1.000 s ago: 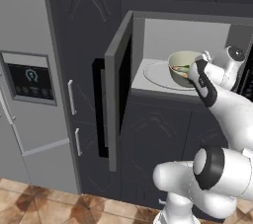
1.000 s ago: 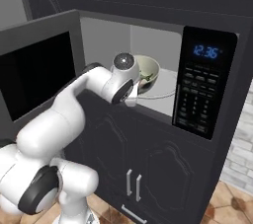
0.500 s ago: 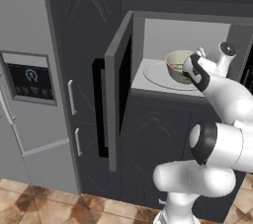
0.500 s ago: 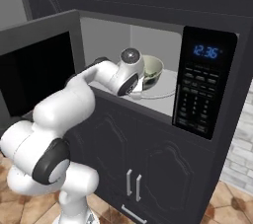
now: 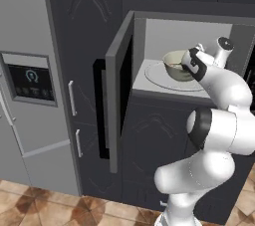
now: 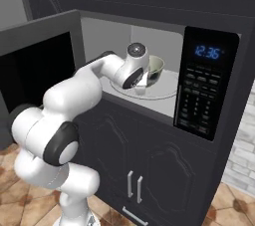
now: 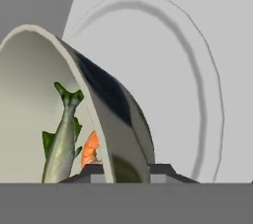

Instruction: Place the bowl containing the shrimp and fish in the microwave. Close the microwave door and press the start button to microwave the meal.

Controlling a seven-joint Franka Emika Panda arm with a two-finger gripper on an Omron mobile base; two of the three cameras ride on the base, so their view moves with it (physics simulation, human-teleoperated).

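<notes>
Bowl (image 5: 177, 65) sits on the white turntable (image 5: 155, 76) inside the microwave (image 6: 149, 31), with the gripper (image 7: 126, 168) straddling its near rim: one dark fingertip (image 7: 93, 169) lies inside the bowl, the other outside. Whether the fingertips press the wall or stand just off it cannot be told. Beside the inner fingertip lie the fish (image 7: 62, 136), tail away from the gripper, and the shrimp (image 7: 90, 149) right next to it. Door (image 5: 115, 90) stands swung open, well to the gripper's left.
</notes>
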